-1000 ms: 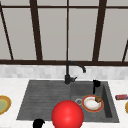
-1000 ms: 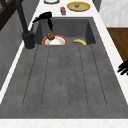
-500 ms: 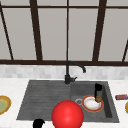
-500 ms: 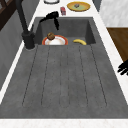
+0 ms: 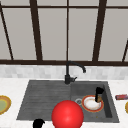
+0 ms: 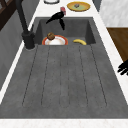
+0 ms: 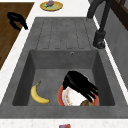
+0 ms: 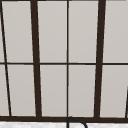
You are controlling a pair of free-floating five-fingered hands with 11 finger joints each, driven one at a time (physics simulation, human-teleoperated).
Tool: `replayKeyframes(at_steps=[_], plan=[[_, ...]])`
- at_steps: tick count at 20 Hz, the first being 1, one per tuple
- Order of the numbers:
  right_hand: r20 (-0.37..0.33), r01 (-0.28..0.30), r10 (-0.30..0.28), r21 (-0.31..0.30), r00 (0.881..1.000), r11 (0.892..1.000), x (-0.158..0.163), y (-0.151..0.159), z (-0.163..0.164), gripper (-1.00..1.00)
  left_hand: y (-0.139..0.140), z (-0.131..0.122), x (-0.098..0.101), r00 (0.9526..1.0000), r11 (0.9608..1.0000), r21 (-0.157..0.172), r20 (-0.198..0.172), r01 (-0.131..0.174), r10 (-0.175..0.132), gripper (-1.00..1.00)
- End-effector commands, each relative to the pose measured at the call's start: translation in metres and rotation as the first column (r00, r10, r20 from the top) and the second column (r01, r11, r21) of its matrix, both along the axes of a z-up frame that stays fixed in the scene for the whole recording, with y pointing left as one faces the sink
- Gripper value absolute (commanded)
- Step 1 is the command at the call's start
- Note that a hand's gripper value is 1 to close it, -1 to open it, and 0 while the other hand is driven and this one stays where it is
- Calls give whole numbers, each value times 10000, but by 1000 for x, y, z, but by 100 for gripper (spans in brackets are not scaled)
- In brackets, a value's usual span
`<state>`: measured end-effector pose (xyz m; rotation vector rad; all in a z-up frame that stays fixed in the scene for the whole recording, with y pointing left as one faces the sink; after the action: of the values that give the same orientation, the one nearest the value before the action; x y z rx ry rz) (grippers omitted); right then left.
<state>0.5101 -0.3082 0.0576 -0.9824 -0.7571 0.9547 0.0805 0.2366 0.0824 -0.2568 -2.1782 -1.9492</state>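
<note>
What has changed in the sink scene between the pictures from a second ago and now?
The right hand has moved down closer to the orange-rimmed white plate with the brown round food in the grey sink basin; the left hand stays at the counter's front edge.

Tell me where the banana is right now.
The banana lies on the floor of the sink basin, near its front wall in the right side view, beside the red-rimmed plate that the right hand hovers over.
</note>
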Motion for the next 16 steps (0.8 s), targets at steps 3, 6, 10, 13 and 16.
replayKeyframes(at_steps=[3,6,10,13,16], plan=[[-1521,827,-924,-690,9840,9942,3,0,-9,-100,0,0,0,10000,10000,0,0,0,0,0],[-988,1194,-1335,-1374,9861,9833,21,8,-18,-100,0,0,0,10000,10000,0,0,0,0,0],[-1281,1435,-1638,-1548,9781,9775,41,17,-30,-100,0,0,0,10000,10000,0,0,0,0,0],[-1236,1401,-1583,-1447,9796,9795,60,17,-44,-100,0,0,0,10000,10000,0,0,0,0,0],[-2005,1303,-1548,-1302,9674,9829,71,16,-60,-100,0,0,0,10000,10000,0,0,0,0,0]])
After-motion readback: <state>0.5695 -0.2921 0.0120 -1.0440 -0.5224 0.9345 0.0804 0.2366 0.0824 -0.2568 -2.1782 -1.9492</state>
